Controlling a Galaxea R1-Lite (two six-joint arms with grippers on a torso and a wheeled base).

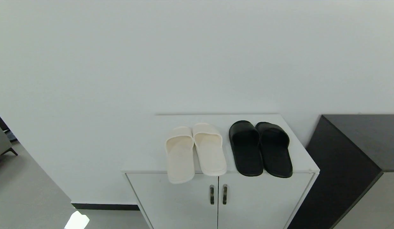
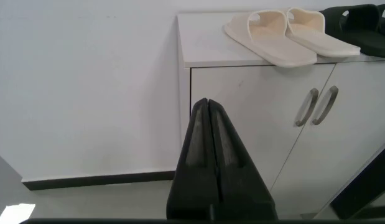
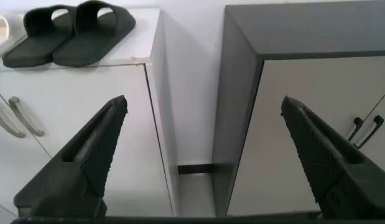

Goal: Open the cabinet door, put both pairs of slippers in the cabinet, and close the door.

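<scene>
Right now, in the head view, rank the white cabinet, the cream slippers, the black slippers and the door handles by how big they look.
1. white cabinet, largest by far.
2. cream slippers and black slippers, about equal; I won't rank them.
3. door handles, smallest.

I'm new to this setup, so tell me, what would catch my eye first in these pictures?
The cream slippers and the black slippers stand out, side by side on top of the white cabinet, with the cream pair on the robot's left. Below them both doors are shut, their handles side by side at the middle.
</scene>
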